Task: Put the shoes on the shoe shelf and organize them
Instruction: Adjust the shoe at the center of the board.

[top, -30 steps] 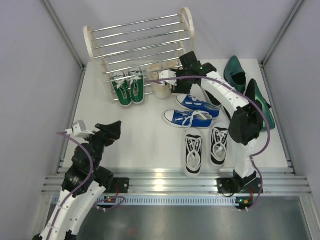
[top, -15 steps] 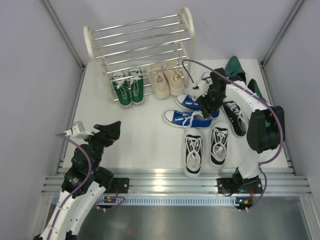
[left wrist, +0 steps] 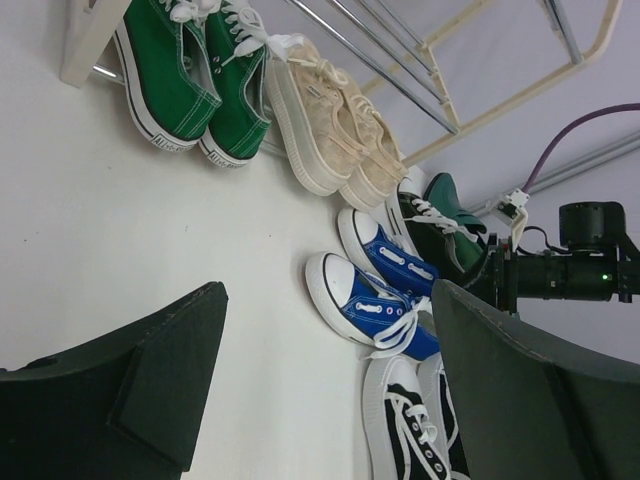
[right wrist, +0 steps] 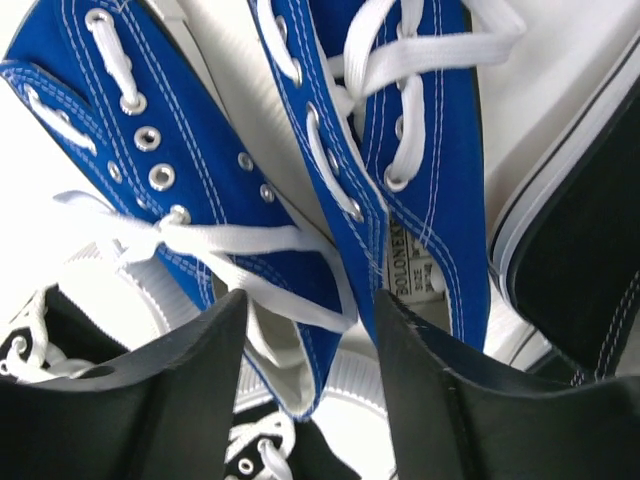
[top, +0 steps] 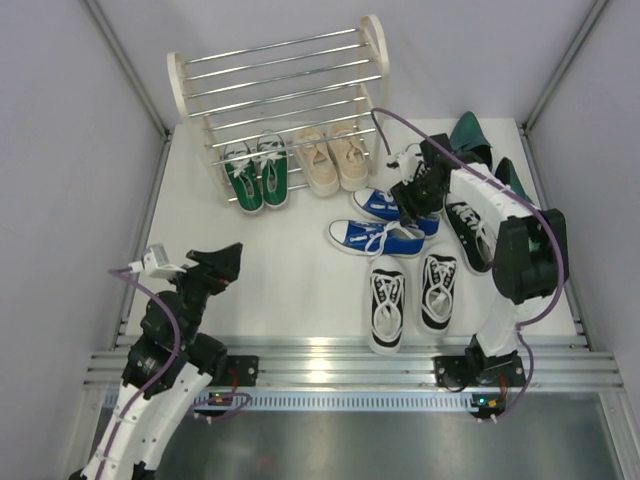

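The shoe shelf [top: 280, 85] stands at the back with green sneakers [top: 257, 172] and beige sneakers [top: 333, 158] on its lowest rods. The blue sneakers [top: 385, 228] lie mid-table. My right gripper [top: 412, 200] hangs over their heels. In the right wrist view it [right wrist: 310, 310] is open, its fingers [right wrist: 180, 390] straddling the adjoining inner heel walls of the blue pair [right wrist: 420, 150]. My left gripper [top: 215, 265] rests near the front left, open and empty [left wrist: 330, 340], with bare table and, farther off, blue and black-and-white sneakers in view between its fingers [left wrist: 150, 380].
One black-and-white pair [top: 410, 295] sits in front of the blue shoes, and another black-and-white sneaker [top: 465, 230] lies under the right arm. Dark green dress shoes [top: 520, 190] lie at the far right. Grey walls close in both sides.
My right arm has drawn back from the beige sneakers at the shelf and come down over the blue pair, its jaws narrowing. The left arm has stayed still.
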Robot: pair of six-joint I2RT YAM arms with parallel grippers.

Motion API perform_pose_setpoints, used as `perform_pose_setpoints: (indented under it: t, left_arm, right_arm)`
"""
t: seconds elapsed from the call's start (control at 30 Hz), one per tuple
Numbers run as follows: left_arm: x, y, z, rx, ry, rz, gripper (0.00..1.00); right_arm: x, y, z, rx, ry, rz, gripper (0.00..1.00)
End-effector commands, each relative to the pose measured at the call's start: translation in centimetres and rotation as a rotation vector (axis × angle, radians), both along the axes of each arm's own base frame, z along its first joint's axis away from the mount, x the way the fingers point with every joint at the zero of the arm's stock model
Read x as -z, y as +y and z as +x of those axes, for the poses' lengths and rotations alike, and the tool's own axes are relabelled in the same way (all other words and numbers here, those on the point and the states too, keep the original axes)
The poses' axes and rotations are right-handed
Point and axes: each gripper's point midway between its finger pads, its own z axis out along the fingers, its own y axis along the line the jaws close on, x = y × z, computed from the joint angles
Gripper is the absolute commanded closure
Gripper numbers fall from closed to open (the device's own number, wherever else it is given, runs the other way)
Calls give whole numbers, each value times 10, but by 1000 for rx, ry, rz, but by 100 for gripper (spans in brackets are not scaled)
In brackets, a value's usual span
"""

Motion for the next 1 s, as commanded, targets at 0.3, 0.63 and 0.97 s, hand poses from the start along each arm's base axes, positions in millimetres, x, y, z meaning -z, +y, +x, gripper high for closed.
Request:
perform_pose_setpoints:
  t: [0.3,0.63,0.97]
  left_arm:
    - [-7,0,-2,2,-30,-22,11]
    - [-3,1,0,-7,-24,-25,11]
    - [-6,2,-2,-4,-32,-13,11]
  right_arm:
    - [19,-3,4,-20,21,-17,100]
    - [-29,-31,-25,-157,12,-65,100]
    - [-35,-43,-42,-170,6,-95,100]
